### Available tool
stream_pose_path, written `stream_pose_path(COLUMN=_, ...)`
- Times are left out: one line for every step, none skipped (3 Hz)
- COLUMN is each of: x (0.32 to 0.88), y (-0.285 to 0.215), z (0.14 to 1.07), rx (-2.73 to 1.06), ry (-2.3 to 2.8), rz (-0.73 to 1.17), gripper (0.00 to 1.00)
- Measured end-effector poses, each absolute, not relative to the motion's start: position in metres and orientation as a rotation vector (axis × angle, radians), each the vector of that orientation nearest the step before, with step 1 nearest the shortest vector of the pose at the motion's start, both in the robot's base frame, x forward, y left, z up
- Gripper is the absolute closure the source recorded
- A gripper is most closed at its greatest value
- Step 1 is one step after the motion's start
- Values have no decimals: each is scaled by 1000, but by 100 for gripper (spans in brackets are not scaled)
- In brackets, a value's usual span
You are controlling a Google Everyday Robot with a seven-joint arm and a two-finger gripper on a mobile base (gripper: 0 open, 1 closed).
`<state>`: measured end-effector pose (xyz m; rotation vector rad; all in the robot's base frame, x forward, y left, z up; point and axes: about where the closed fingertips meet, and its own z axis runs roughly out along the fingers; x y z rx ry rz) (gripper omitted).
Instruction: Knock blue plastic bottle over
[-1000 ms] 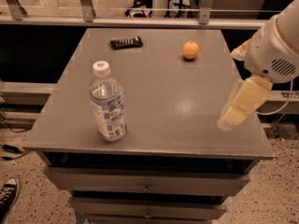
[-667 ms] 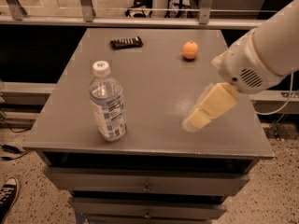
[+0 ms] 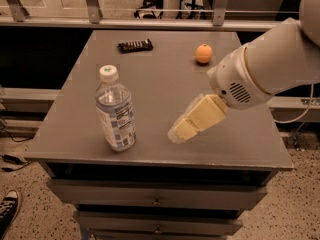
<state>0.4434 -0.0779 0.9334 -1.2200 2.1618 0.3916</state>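
Note:
The blue plastic bottle (image 3: 116, 110) stands upright near the front left of the grey table (image 3: 165, 79). It is clear with a white cap and a pale blue-white label. My gripper (image 3: 179, 132) reaches in from the right on a white arm, well above the table top, a short way to the right of the bottle and apart from it.
A small orange fruit (image 3: 203, 53) lies at the back right of the table. A dark snack bar (image 3: 135, 45) lies at the back centre. The table has drawers below its front edge. A railing runs behind the table. A shoe (image 3: 7, 211) shows at the bottom left on the floor.
My gripper has moved left across the table toward the bottle, from near the right edge to the front middle. The bottle has not moved.

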Motion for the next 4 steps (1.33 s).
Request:
stream_pose_path(x=440, y=-36, z=924, rx=-1185, ry=2114, rz=486, gripper=0)
stream_pose_path(x=439, y=2, z=920, rx=-1164, ry=2058, rz=578, gripper=0)
stream_pose_path(x=435, y=46, z=912, rx=-1073, ry=2019, rz=670, gripper=0)
stream_pose_path(x=441, y=68, z=907, rx=-1000, ry=1991, rz=692, gripper=0)
